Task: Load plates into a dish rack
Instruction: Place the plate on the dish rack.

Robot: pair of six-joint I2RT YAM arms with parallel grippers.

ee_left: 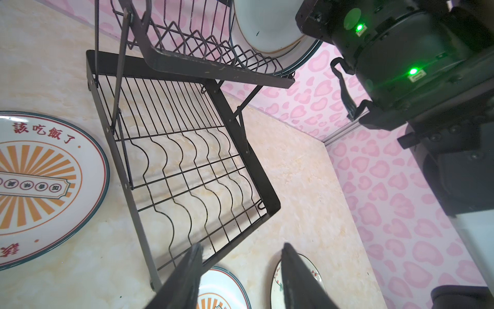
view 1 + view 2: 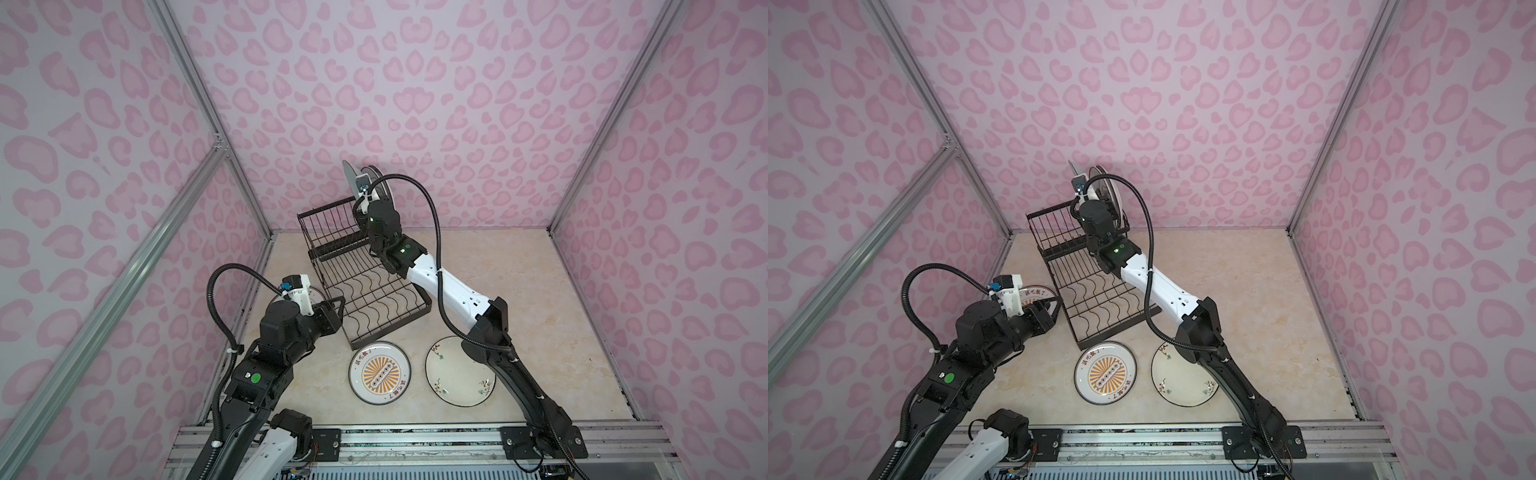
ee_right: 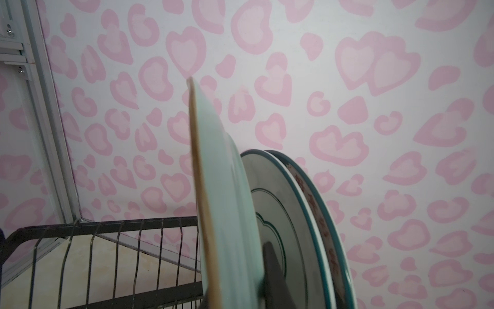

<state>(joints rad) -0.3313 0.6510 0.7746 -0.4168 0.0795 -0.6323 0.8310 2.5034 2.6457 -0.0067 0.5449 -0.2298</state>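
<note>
Right gripper (image 3: 238,289) clamps the rim of a pale blue-green plate (image 3: 219,187), holding it on edge over the raised tier of the dish rack (image 2: 320,216), just beside two standing plates (image 3: 294,214), not yet seated. Left gripper (image 1: 242,256) hangs half open, empty. Lowered askew, the plate may knock its neighbours or miss a slot and tip.

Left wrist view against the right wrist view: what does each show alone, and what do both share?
Left wrist only: the rack's lower tray, two sunburst plates flat on the table, and the open, empty left gripper. Right wrist only: the right gripper's fingers pinching the pale blue-green plate on edge. Shared: the upper basket, that plate, and a teal-rimmed plate standing next to it.
</note>
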